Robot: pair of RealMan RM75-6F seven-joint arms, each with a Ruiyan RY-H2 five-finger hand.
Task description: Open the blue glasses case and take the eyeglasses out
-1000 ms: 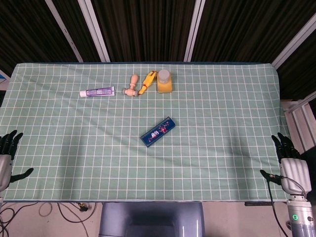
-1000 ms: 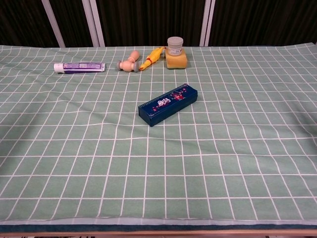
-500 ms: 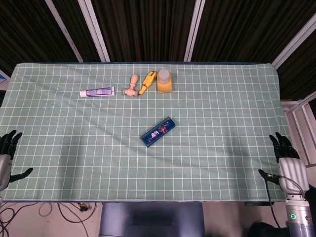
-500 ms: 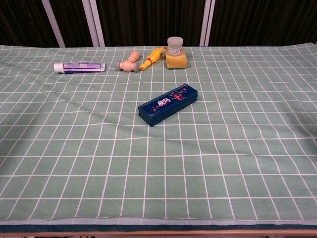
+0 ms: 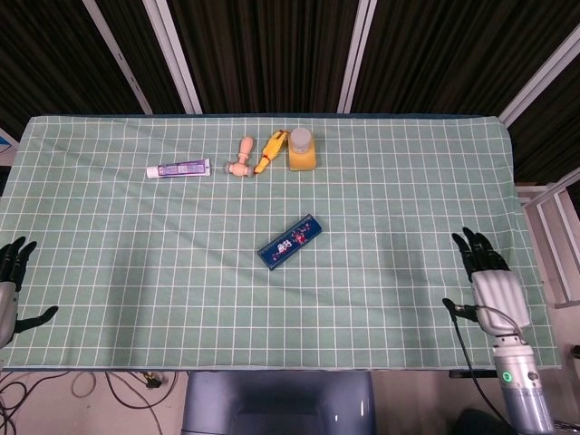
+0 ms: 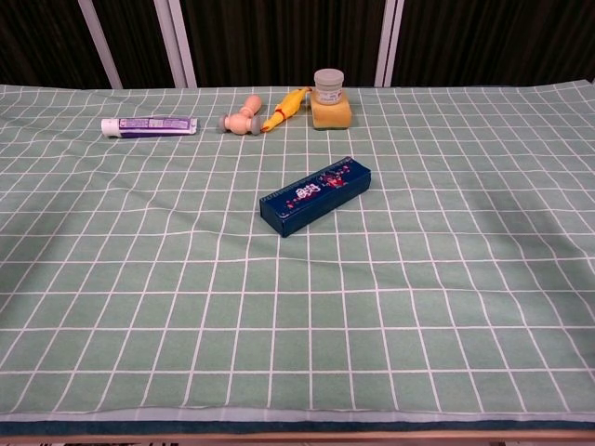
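The table (image 5: 109,299) is covered edge to edge by a pale green cloth (image 5: 381,199) printed with a white grid, lightly wrinkled in places. Near its middle lies the blue glasses case (image 5: 290,242), closed, flat and set at a slant to the grid lines. Along the far side sits a loose row: a white toothpaste tube (image 5: 178,169) lying on its side at the left, then a small wooden toy (image 5: 242,157), a yellow rubber chicken (image 5: 269,150) just beside it, and a small pale jar (image 5: 302,149) standing upright on a yellow block at the row's right end.
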